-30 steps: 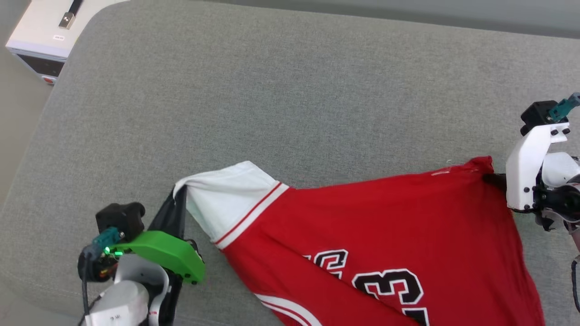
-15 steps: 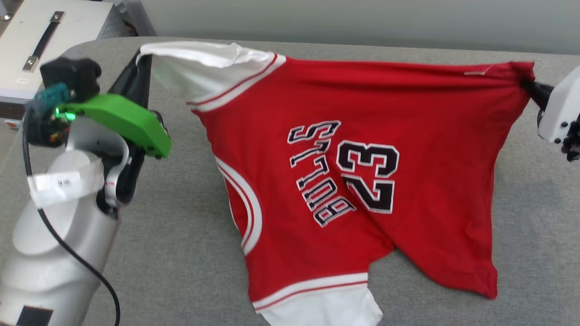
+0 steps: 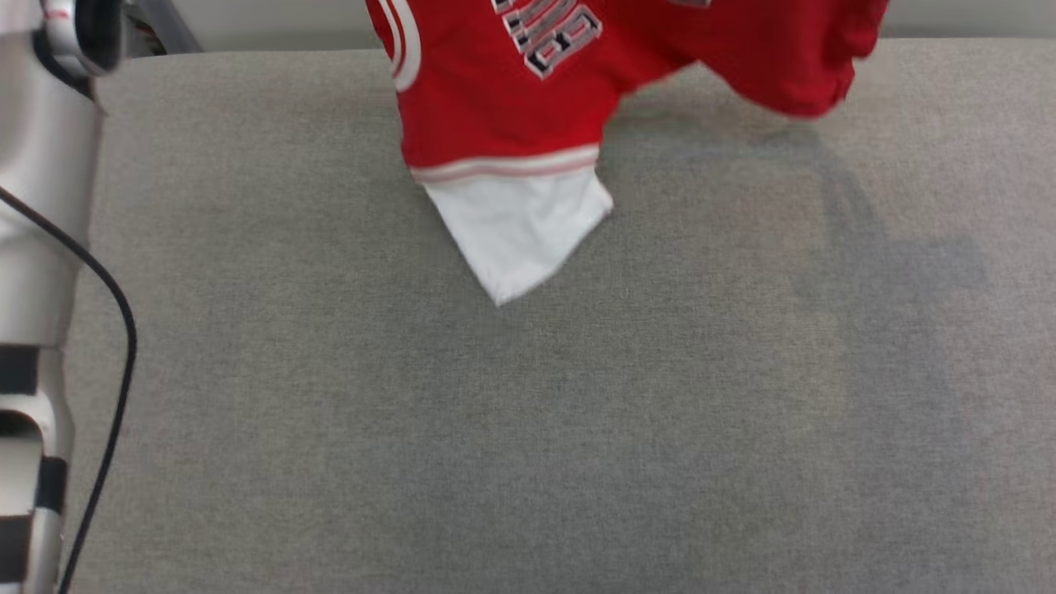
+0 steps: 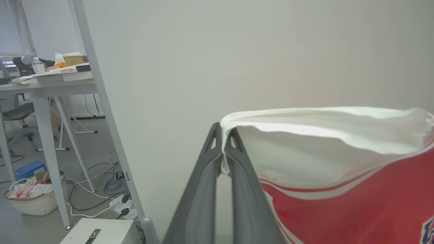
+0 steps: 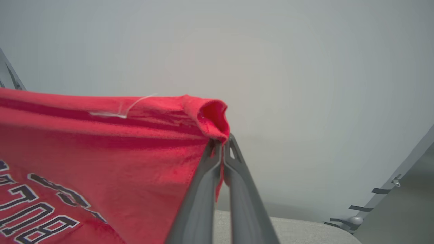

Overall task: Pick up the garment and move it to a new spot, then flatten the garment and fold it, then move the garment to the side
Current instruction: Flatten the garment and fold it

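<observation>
Both jaws clamp top corners of the garment, its white sleeve hanging over open cushion.

Cut lettering on the red garment

In the right wrist view we see black lettering with a white outline on the red cloth, upside down and cut by the picture edge. We read "BUL" there, and we cannot read the curved shape above it. In the head view the lettering stands at the top edge, blurred and cut, so we cannot read it. In the left wrist view a small piece of lettering shows, unreadable.
</observation>
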You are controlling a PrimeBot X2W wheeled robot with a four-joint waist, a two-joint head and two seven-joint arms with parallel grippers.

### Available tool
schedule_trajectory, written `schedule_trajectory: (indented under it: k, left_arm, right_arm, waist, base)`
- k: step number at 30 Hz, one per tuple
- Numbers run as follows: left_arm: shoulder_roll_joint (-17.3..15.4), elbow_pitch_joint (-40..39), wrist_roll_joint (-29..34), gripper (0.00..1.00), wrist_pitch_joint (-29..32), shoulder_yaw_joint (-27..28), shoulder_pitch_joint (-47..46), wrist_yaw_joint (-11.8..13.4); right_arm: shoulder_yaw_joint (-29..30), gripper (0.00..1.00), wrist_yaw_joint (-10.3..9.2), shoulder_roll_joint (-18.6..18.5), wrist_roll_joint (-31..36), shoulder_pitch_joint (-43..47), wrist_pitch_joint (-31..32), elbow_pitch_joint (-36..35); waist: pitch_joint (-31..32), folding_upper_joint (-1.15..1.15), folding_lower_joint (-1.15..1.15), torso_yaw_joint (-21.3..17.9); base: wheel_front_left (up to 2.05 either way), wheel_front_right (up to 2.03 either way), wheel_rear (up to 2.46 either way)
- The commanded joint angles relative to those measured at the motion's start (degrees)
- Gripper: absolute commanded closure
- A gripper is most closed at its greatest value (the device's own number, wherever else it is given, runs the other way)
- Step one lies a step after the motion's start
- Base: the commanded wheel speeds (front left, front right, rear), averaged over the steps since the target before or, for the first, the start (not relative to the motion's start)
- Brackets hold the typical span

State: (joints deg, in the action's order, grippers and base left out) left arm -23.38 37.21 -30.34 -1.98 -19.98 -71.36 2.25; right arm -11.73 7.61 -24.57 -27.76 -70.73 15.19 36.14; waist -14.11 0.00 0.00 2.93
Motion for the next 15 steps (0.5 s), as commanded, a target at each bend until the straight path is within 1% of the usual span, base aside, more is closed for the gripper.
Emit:
schedule_trajectory:
  k: [1,5,9,12,15]
  left_arm:
    - [-1.25,1.61,1.04,1.00,-0.98,0.44,-2.77,0.22]
    - [-2.27,5.57,2.84,1.00,-2.60,0.12,-10.29,-0.05]
    - [-2.21,8.09,3.41,1.00,-2.75,-0.14,-17.02,-0.85]
    - [-1.76,10.16,3.26,1.00,-2.80,-0.14,-19.92,-1.18]
    - [-1.02,11.67,2.89,1.00,-3.02,-0.15,-20.70,-1.06]
  right_arm:
    - [0.10,1.00,-0.12,-0.22,0.79,-2.30,-1.25,1.31]
    - [-1.14,1.00,-0.12,0.09,1.64,-10.12,-3.62,4.64]
    - [-1.98,1.00,-0.12,-0.54,1.79,-18.30,-4.48,7.21]
    - [-3.14,1.00,-0.12,-0.30,1.75,-22.75,-5.74,9.51]
    - [-4.63,1.00,-0.12,0.29,1.12,-25.67,-7.00,12.27]
  waist:
    - [-2.19,0.00,0.00,-1.81]
    - [-5.12,0.00,0.00,-2.40]
    - [-10.61,0.00,0.00,-1.67]
    - [-13.80,0.00,0.00,-1.21]
    - [-16.36,0.00,0.00,-0.74]
  base:
    - [0.00,0.00,0.00]
    - [0.00,0.00,0.00]
    - [0.00,0.00,0.00]
    - [0.00,0.00,0.00]
    - [0.00,0.00,0.00]
